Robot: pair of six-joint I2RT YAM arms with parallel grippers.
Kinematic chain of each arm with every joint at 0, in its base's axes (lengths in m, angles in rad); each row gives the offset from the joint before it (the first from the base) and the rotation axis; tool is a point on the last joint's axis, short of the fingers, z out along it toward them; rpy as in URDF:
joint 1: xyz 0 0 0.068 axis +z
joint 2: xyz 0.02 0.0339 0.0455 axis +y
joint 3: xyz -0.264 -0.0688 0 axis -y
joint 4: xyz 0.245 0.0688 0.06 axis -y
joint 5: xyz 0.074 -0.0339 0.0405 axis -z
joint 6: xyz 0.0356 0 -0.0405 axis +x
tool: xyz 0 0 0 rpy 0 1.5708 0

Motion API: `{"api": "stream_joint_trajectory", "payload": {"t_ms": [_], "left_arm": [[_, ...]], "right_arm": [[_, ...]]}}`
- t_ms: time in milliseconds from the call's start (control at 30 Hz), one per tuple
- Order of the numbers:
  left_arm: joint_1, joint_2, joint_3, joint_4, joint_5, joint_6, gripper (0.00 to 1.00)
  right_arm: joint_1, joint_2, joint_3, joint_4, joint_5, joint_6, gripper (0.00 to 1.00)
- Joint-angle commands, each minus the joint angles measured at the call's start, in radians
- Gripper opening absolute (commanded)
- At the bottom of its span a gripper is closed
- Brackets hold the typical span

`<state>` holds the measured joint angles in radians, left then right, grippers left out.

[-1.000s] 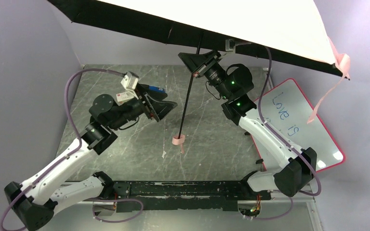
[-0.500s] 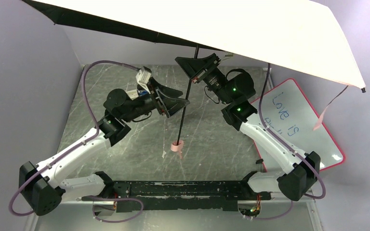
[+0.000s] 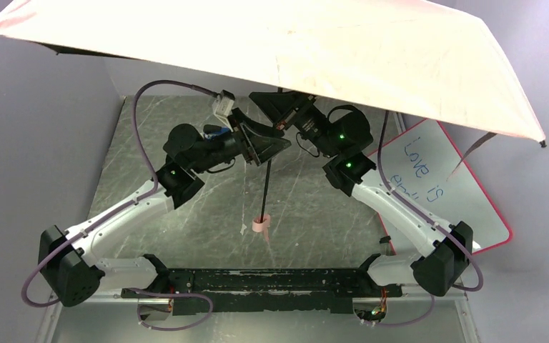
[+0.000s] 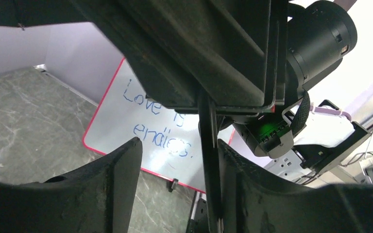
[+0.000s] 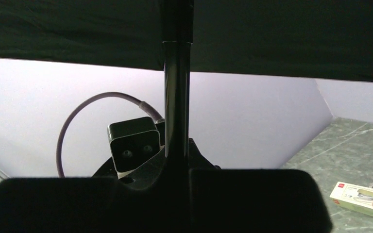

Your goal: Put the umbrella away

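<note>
Overhead, the umbrella (image 3: 279,50) stands fully open, its pale pink canopy spanning the upper part of the view above both arms. Its thin black shaft (image 3: 266,187) runs down from under the canopy to the small pink handle (image 3: 261,226), which hangs just above or at the dark marbled table (image 3: 186,214); contact cannot be judged. The pink strap (image 3: 472,151) dangles from the canopy's right edge over the whiteboard (image 3: 465,207).

Right gripper (image 3: 279,122): closed on the shaft high up, directly beneath the canopy; in its wrist view the shaft (image 5: 176,121) rises straight out of the clamped jaws.

Left gripper (image 3: 270,146): just below the right one, jaws parted and straddling the shaft. In the left wrist view the shaft (image 4: 208,160) lies against one finger, while a clear gap separates it from the other finger (image 4: 111,189).
</note>
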<state>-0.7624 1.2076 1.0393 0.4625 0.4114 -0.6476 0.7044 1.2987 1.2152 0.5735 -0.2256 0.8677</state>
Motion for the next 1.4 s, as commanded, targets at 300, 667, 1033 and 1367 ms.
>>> {"api": "stream_joint_trajectory", "payload": {"t_ms": [300,667,1033,1367], "left_arm": [[-0.011,0.059,0.073,0.061,0.031,0.003,0.45],[-0.011,0.041,0.079,0.011,0.026,0.034,0.09],[-0.01,0.018,0.108,-0.127,-0.042,0.076,0.05],[-0.011,-0.018,0.118,-0.192,-0.102,0.099,0.05]], "right_arm": [[0.029,-0.016,-0.003,0.075,0.006,-0.052,0.0],[0.029,-0.028,-0.006,0.026,0.045,-0.112,0.0],[0.03,-0.085,-0.04,-0.008,0.11,-0.148,0.29],[0.029,-0.204,-0.099,-0.123,0.217,-0.219,0.56]]}}
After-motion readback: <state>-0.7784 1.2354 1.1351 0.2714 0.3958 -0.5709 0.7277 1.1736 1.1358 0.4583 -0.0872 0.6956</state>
